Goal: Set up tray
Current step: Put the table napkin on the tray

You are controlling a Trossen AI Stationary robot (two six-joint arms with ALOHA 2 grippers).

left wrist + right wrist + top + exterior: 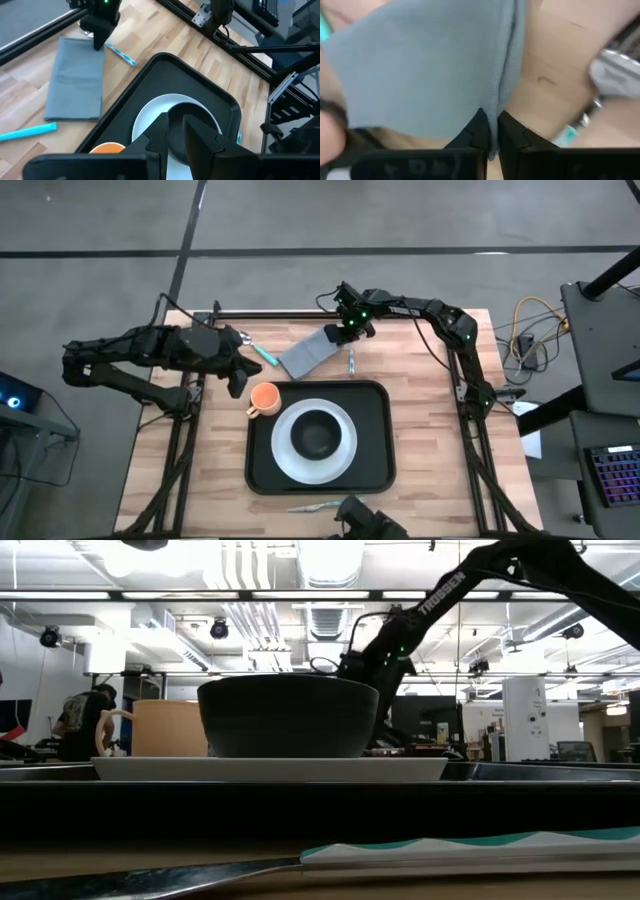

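The black tray (375, 465) sits mid-counter (430, 480), carrying a white plate (288, 455) with a dark bowl (317, 434) and an orange cup (264, 397); the right pincer (342, 332) pinches the grey napkin (308, 354) edge; the left pincer (238, 358) hovers nearly shut, holding nothing

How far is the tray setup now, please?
Done: plate, bowl and orange cup sit on the tray. In hand: right gripper pinches the grey napkin. Left: napkin and utensils lie off the tray. Left gripper holds nothing.

"TROSSEN" in white letters along the dark robot arm (440, 595), low view.
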